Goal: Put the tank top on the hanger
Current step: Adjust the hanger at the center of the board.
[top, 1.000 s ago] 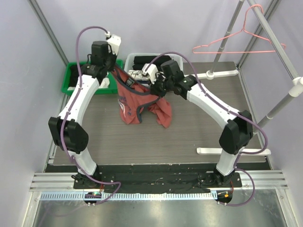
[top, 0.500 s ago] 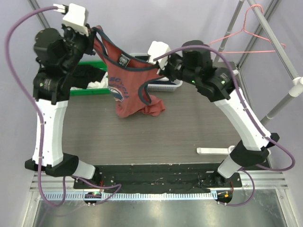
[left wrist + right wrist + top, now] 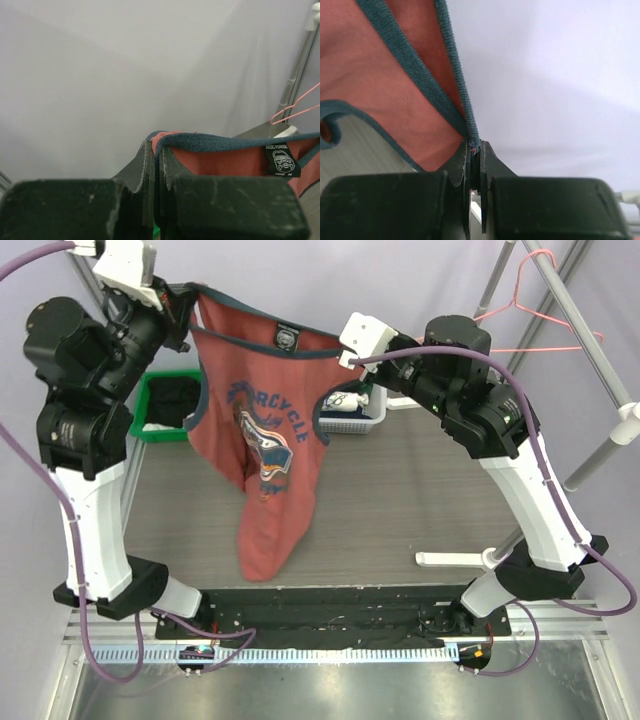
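Both arms — white shells, black joints, purple cables — end in scuffed black fingers.

The top camera looks down on the bench from behind the arms; wrist cameras sit close behind the left pincer and right pincer, all sharing the tank top at the tips.

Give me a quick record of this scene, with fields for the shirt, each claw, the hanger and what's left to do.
Tank top: held up, spread between both claws, chest graphic facing the overhead camera
Left claw: shut on one shoulder's navy trim
Right claw: shut on the other shoulder's trim
Hanger: hooked on the rack rail at far right, apart from the shirt
Remaining: shirt not yet on hanger
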You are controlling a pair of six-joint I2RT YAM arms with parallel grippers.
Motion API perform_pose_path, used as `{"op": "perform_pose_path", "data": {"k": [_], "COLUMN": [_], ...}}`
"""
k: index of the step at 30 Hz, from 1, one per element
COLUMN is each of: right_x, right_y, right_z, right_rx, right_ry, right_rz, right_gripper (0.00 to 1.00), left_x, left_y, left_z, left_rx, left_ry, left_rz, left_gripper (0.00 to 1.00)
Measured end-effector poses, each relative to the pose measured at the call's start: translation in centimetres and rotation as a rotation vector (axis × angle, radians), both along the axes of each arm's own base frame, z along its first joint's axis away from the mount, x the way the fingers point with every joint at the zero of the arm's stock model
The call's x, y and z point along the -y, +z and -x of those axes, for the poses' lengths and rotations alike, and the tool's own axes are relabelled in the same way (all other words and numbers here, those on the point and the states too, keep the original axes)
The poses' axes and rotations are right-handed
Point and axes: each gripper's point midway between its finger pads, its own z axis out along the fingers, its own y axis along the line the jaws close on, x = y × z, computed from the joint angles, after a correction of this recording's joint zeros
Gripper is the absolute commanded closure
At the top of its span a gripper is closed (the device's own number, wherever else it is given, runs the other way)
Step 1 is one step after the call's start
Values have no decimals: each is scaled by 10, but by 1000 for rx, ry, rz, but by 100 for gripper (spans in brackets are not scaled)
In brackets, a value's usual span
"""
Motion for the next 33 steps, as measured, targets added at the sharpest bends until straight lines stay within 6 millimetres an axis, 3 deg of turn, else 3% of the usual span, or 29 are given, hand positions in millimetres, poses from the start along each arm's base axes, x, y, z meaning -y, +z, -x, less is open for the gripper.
{"op": "perform_pose_path", "data": {"k": [5,11,13,15,19,22,25,27,30,33], "right_x": [16,28,28,23,7,-8,-16,-16,-16,-15], "right_y": [12,32,34,23,-36,-111,-183,-219,-251,-266], "right_z": [-11,-24,-31,-42,-72,-91,-92,-85,-79,-77], "right_rx": [71,145,160,156,95,-12,-143,-221,-282,-300], "right_ry": [-89,-185,-209,-229,-265,-266,-239,-218,-207,-212], "right_rz": [29,-19,-34,-31,35,135,227,267,285,290], "right_gripper": [99,99,99,99,99,99,99,99,99,99], "left_x": [9,13,12,9,3,2,6,7,9,10], "left_y": [-25,-51,-69,-92,-157,-218,-265,-294,-331,-348], "left_z": [-33,-56,-67,-82,-112,-124,-128,-128,-127,-128], "left_rx": [-75,-135,-166,-207,-320,-436,-514,-561,-613,-626], "left_ry": [0,31,59,104,180,203,194,189,181,181], "left_rz": [-19,-37,-52,-75,-138,-197,-244,-270,-302,-327], "left_gripper": [100,100,100,100,100,100,100,100,100,100]}}
